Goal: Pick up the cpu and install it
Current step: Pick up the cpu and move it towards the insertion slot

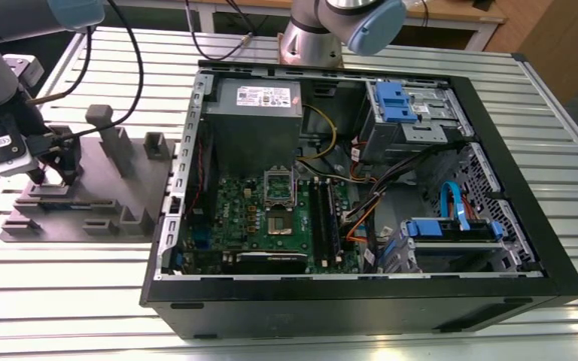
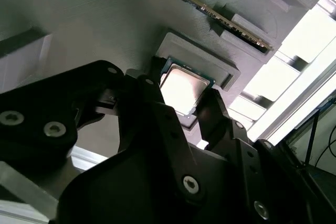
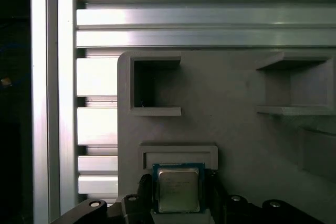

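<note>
Slatted aluminium surface (image 1: 68, 301) carries everything. An open computer case (image 1: 369, 304) lies on its side, from centre to 3 o'clock in the exterior view. A grey stepped fixture block (image 1: 103, 199) sits just beside it at 9 o'clock. The base of a second arm (image 1: 314, 37) stands at 12 o'clock, cut off by the frame edge.

Hidden / unclear:
- Exterior view: the cpu shows only as a bright patch between the fingertips.
- The working arm's upper links run out of frame at 10 o'clock.
- Inside the case the motherboard (image 1: 269, 214) shows a square socket (image 1: 282, 223) near its middle. What is in it is too small to tell.
- Second wrist view: the hand's own dark linkage covers one corner of the cpu and part of the recess around it.
- A thin board (image 2: 210, 10) stands edge-on in a slot of the block. It looks like a RAM stick.

Hand:
- It is down on the 9 o'clock end of the block in the exterior view.
- Both wrist views show the cpu (image 3: 178, 188) (image 2: 182, 88) with its metal top up, lying flat in a shallow recess of the block.
- The fingers (image 2: 216, 109) are narrowly spread, one beside each of two opposite edges of the chip. The hand is not pinching the cpu yet.
- The chip sits level within the recess, its dark blue-green rim visible along the free edges.
</note>
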Tool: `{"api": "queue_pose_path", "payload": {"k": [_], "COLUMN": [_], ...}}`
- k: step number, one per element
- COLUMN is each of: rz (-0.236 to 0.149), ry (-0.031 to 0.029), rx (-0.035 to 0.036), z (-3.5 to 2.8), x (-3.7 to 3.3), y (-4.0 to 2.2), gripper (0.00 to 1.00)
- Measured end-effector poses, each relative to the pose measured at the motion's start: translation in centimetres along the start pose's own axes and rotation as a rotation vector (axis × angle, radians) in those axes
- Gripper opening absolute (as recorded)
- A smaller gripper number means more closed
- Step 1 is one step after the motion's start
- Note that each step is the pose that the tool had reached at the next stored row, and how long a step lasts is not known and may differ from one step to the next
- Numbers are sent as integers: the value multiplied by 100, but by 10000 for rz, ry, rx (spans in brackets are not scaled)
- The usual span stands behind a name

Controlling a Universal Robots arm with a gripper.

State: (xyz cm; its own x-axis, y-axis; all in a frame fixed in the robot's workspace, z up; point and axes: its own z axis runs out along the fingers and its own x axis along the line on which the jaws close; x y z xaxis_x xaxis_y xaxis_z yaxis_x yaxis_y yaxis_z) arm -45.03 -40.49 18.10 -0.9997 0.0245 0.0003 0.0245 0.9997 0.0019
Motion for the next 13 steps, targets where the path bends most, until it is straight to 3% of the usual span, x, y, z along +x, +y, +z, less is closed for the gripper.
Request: {"api": "queue_pose_path", "payload": {"k": [6,8,13], "rz": [0,0,0], "ry": [0,-1,0], "rx": [-1,-2,-1], "z": [0,-1,-54], "x": [0,0,0], "y": [0,0,0], "gripper": [53,47,47]}}
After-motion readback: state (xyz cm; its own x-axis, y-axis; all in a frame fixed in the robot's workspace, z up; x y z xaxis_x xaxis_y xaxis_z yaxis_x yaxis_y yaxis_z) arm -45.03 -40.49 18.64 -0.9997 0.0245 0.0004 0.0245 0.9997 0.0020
